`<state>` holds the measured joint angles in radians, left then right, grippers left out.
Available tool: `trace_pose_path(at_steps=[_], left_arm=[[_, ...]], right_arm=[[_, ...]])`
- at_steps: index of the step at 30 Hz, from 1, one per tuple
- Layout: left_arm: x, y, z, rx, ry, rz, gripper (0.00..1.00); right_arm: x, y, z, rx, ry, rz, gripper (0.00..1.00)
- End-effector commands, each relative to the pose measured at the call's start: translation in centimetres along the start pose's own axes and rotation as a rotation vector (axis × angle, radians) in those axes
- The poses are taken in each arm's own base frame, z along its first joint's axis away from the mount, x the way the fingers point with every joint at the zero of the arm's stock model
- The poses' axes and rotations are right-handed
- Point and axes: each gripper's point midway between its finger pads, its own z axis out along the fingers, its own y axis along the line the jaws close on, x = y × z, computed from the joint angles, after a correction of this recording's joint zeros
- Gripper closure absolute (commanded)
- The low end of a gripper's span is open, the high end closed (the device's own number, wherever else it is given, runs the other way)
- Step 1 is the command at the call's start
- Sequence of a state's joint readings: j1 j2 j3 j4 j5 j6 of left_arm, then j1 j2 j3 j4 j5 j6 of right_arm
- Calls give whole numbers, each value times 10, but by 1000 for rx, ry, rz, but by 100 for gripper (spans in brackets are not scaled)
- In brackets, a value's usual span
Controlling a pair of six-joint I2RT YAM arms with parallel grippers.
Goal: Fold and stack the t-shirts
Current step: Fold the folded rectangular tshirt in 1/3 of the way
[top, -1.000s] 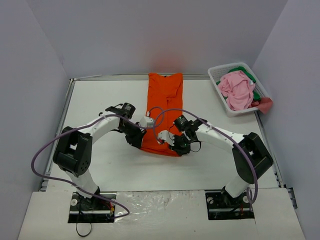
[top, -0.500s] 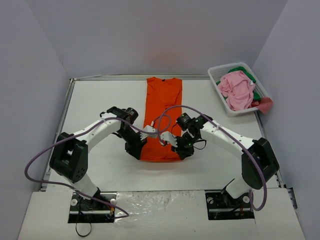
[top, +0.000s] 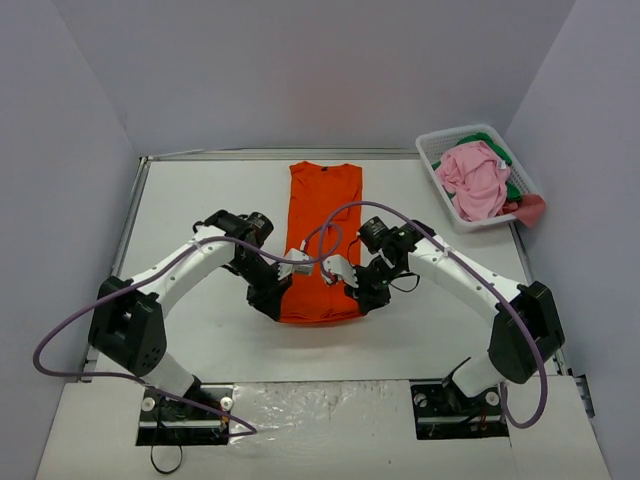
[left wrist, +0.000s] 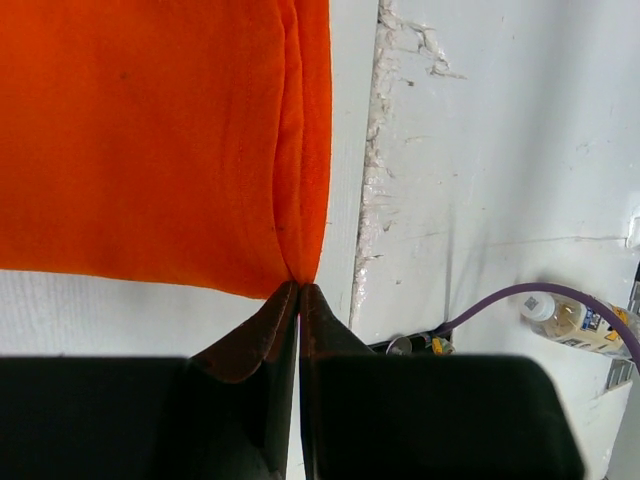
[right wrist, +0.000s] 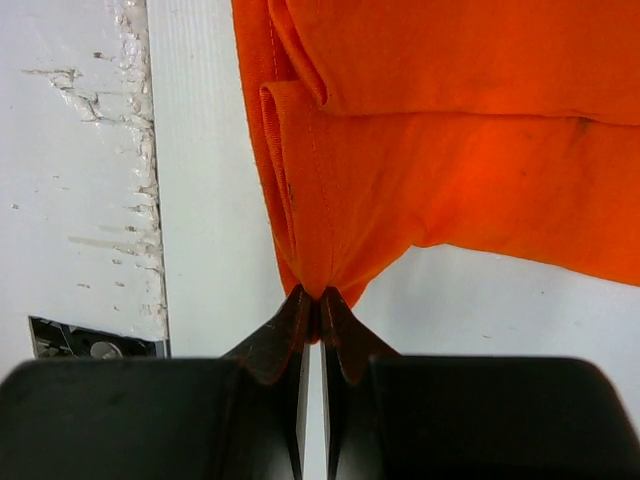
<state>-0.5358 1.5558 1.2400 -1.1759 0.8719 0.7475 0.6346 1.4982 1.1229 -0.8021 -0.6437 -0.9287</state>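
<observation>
The orange t-shirt [top: 322,235] lies as a long narrow strip down the middle of the table, collar end at the back. My left gripper [top: 284,298] is shut on its near left corner; the left wrist view shows the cloth [left wrist: 150,140] pinched at the fingertips [left wrist: 298,292]. My right gripper [top: 358,297] is shut on the near right corner; the right wrist view shows folded orange cloth [right wrist: 440,150] bunched between the fingertips [right wrist: 320,298]. A pink t-shirt [top: 474,178] and a green one [top: 512,189] lie in the basket.
A white slotted basket [top: 436,152] stands at the back right, with a reddish cloth [top: 531,209] hanging over its near edge. Purple cables loop from both arms over the shirt. Raised table rims run along the left and back.
Both grippers have moved up with the shirt's near corners, lifting the near end of the orange shirt; its near edge now is held up between them.
</observation>
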Motion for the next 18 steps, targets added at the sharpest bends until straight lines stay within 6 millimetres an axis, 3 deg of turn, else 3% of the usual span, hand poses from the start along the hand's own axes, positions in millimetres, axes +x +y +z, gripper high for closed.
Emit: trace_pose_path(at_steps=[1, 18], left_arm=[[-20, -4, -13, -40, -40, 60, 98], [-56, 47, -47, -243, -93, 40, 98]], right_arm=[[3, -1, -10, -6, 28, 60, 100], [-15, -51, -47, 147, 37, 66, 100]])
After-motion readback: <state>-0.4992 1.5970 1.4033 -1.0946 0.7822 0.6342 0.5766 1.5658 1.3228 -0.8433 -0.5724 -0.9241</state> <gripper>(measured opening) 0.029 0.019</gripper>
